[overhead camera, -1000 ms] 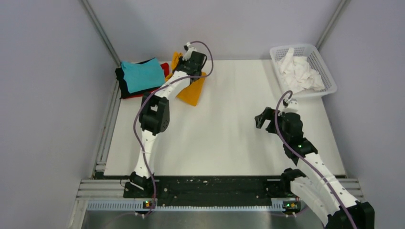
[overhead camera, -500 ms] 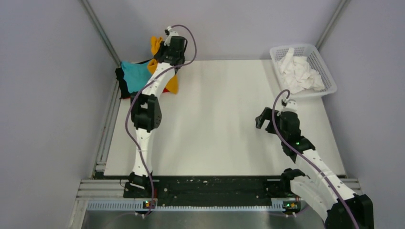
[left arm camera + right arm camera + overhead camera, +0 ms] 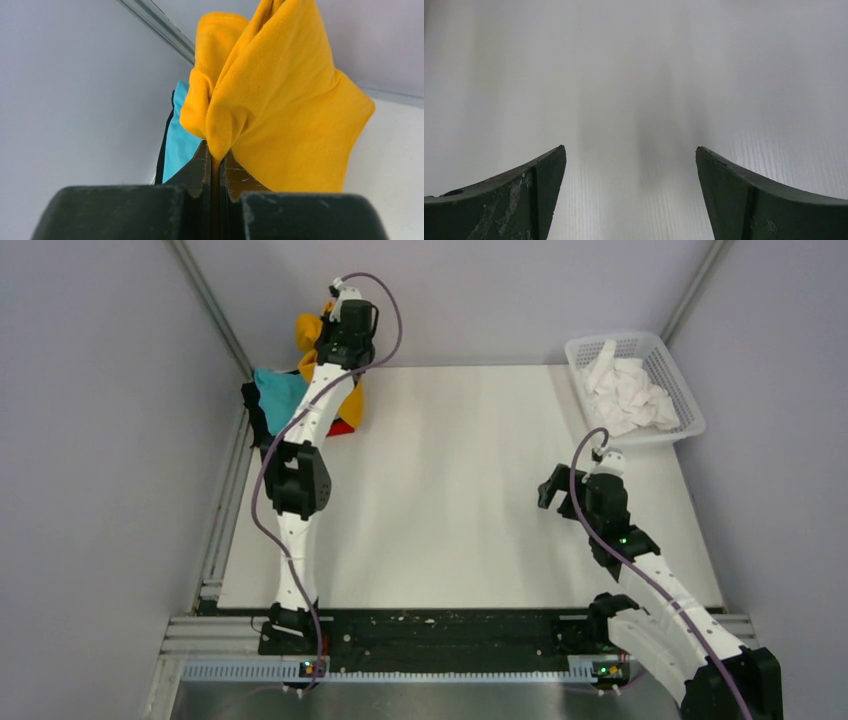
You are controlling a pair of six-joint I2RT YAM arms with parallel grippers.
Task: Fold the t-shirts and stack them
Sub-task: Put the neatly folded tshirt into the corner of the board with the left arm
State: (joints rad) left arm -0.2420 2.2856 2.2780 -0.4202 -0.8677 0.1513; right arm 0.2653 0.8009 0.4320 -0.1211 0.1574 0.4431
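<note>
Clamped tight on the mustard-orange t-shirt, the left gripper has swung it up toward the teal t-shirt at its left, ready for stacking.

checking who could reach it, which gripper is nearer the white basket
Right. The right gripper hangs open in front and left of the basket; the left gripper is at the far left corner, shut on the mustard-orange t-shirt.

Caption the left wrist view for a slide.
Closeup: left end effector pinching the mustard-orange t-shirt, teal t-shirt beyond it.
</note>
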